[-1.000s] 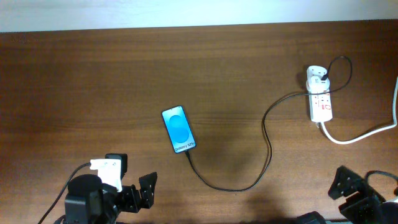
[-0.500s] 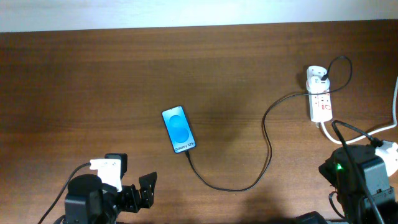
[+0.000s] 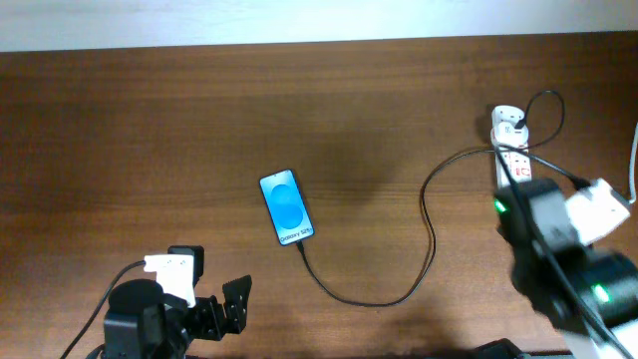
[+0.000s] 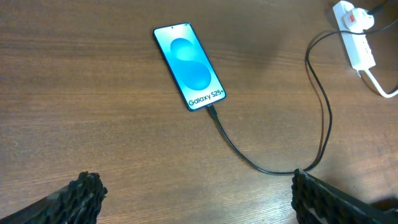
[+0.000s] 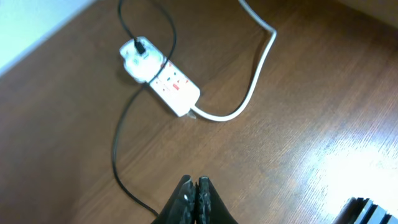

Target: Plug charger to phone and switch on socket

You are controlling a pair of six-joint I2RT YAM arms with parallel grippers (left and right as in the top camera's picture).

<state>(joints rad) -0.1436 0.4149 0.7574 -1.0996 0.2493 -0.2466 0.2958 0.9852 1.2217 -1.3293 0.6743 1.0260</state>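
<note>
The phone lies flat mid-table, its blue screen lit. The charger's black cable is plugged into the phone's lower end, loops right, then runs up to the white adapter seated in the top of the socket. My right arm reaches over the strip's lower end. In the right wrist view, the right gripper is shut on nothing and hangs short of the socket. My left gripper stands open near the front edge, below the phone.
The socket's thick white cord curves off to the right and away toward the table's right side. Bare brown wood surrounds the phone. The table's far edge meets a pale wall at the top of the overhead view.
My right arm has swung up from the bottom right corner to over the socket's lower end, and its jaws have shut. The left arm, phone and cable have not moved.
</note>
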